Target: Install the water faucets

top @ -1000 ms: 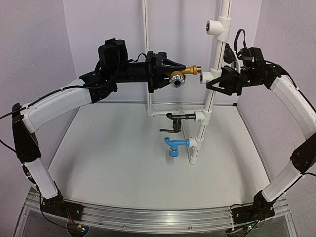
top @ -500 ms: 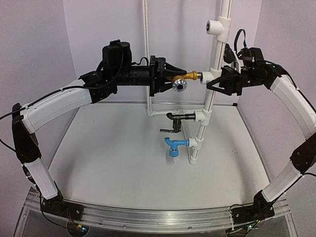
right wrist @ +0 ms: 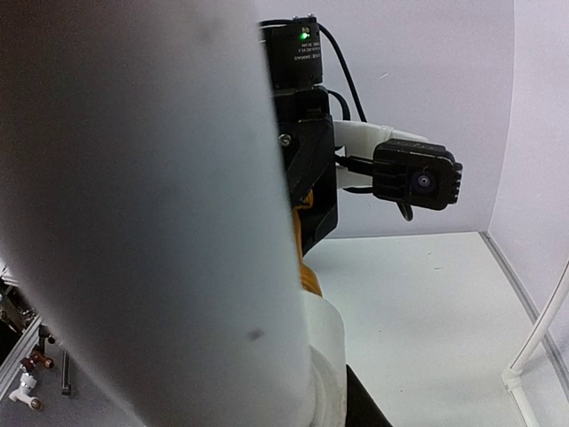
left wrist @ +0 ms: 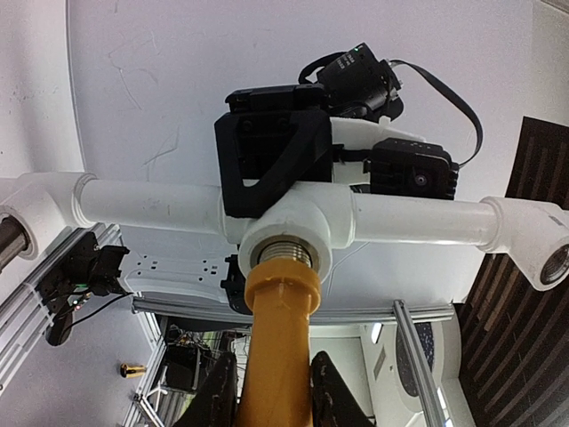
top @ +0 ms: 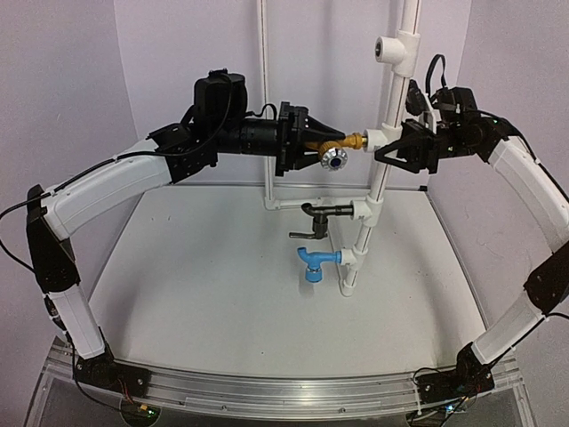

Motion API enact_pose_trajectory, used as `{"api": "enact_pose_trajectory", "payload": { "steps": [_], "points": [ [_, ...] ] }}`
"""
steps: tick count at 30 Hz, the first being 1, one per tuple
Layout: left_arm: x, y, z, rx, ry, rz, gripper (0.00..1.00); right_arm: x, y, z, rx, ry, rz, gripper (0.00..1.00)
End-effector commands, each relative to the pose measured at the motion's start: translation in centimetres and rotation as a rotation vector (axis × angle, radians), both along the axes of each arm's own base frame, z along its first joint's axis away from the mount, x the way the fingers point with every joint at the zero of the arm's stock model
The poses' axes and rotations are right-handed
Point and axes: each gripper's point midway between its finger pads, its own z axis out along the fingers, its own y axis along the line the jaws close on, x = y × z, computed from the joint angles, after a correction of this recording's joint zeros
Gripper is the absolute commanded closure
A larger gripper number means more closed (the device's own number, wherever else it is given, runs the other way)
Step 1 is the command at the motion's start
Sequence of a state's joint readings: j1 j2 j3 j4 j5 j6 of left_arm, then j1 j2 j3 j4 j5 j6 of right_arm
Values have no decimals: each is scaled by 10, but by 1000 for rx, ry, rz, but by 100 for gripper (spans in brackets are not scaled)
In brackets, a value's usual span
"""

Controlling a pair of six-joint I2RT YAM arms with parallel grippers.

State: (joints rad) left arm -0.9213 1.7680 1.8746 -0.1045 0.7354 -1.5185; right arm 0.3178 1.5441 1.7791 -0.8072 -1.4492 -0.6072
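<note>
Left hand (top: 316, 148): closed on the brass faucet (top: 348, 140). I see it gripping the body, with the stem lying level and pointing right toward the pipe frame (top: 382, 182). The silver-tipped spout hangs just below the fingers.

From the left wrist view, the left fingers (left wrist: 216, 402) sit on either side of the brass faucet (left wrist: 280, 347). Its end is in the mouth of a white tee fitting (left wrist: 289, 227). A short band of silver thread shows between the brass collar and the socket rim, so the stem is not fully home.

Right hand (top: 391, 149): closed on the upright pipe of the frame at that same tee fitting (top: 373, 139). One finger lies on each side of the pipe. The left wrist view shows its black fingers (left wrist: 267, 156) against the pipe just behind the tee.

The right wrist view is mostly filled by the blurred white pipe at close range. Past it I can make out the left hand (right wrist: 307, 169) and a sliver of brass.

Black faucet (top: 322, 211): seated in a lower fitting on the frame, projecting left.

Blue faucet (top: 313, 264): seated in the lowest fitting, spout turned down, just above the surface (top: 196, 294).

Another tee near the top of the frame has an open socket.
</note>
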Motion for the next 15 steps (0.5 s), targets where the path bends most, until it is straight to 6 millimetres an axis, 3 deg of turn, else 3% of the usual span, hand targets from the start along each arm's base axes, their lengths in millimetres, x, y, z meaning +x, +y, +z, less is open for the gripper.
{"api": "enact_pose_trajectory", "payload": {
  "steps": [1,9,15],
  "points": [
    [-13,3,35,-86,-46,-44,100,13,5,-28,-88,-68,-72,100],
    [-9,12,40,-112,-32,-75,100,8,3,-28,-84,-69,-64,100],
    [-6,8,38,-66,-80,-94,100,8,4,-25,-75,-50,-56,100]
  ]
}}
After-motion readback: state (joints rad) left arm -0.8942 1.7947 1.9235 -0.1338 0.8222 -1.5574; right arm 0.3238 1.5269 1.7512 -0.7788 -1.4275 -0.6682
